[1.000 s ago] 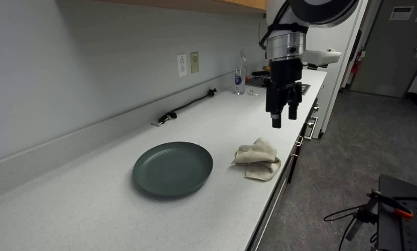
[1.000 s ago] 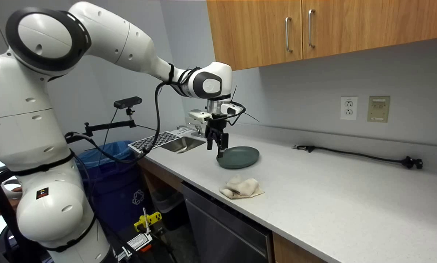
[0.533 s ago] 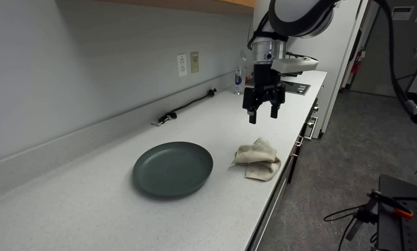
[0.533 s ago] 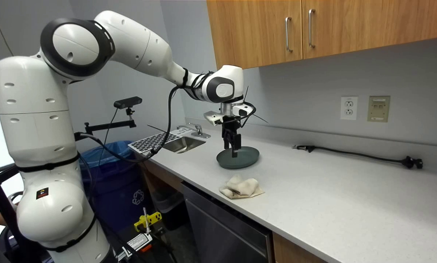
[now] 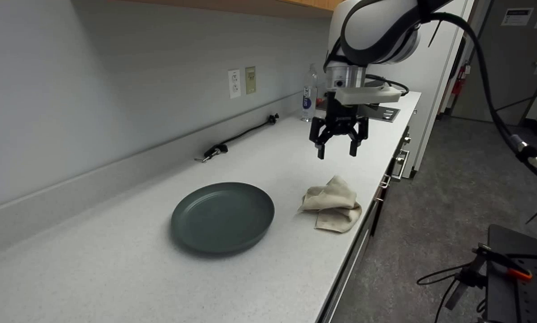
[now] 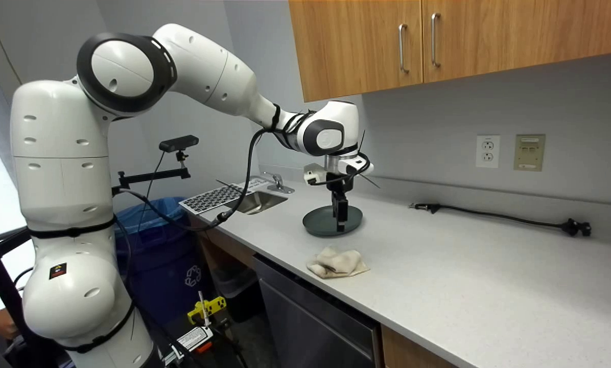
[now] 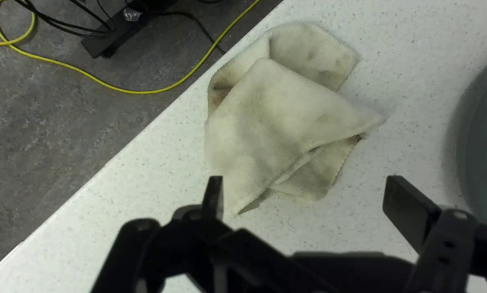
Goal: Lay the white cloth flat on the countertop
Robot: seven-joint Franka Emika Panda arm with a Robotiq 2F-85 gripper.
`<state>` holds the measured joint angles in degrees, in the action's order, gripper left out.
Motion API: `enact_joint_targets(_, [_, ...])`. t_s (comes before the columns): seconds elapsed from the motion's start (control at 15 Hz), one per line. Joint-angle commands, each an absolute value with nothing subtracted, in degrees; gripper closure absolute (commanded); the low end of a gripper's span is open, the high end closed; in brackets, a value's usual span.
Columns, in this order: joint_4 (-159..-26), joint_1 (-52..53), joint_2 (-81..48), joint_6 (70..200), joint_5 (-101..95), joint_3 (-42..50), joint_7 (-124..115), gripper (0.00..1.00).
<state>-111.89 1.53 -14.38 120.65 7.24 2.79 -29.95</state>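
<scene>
The white cloth (image 5: 333,199) lies crumpled and folded over itself on the white countertop (image 5: 138,269), close to the front edge. It also shows in an exterior view (image 6: 338,263) and in the wrist view (image 7: 276,118), where brown stains and a pointed folded flap are visible. My gripper (image 5: 337,154) is open and empty, pointing down above the counter near the cloth, not touching it. In the wrist view the wide-open fingers (image 7: 304,181) sit below the cloth in the picture, with the left fingertip overlapping a cloth corner's edge in view.
A dark green round plate (image 5: 223,217) lies beside the cloth. A black cable-like tool (image 5: 244,134) lies along the backsplash, and a clear bottle (image 5: 310,94) stands farther along. A sink (image 6: 257,202) is at the far end. Wooden cabinets (image 6: 359,48) hang above.
My gripper has moved across the counter and lowered slightly, and the wrist has turned so the open jaws face an exterior camera. The cloth and plate have not moved.
</scene>
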Motion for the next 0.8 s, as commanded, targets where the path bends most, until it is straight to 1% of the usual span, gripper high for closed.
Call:
enact_joint_targets(0.0, [-110.59, 1.25, -16.89, 121.47, 7.97, 3.9, -34.56, 0.0])
enact_joint_targets(0.73, [-110.93, 0.23, -18.79, 120.96, 10.07, 4.5, -35.45, 0.0])
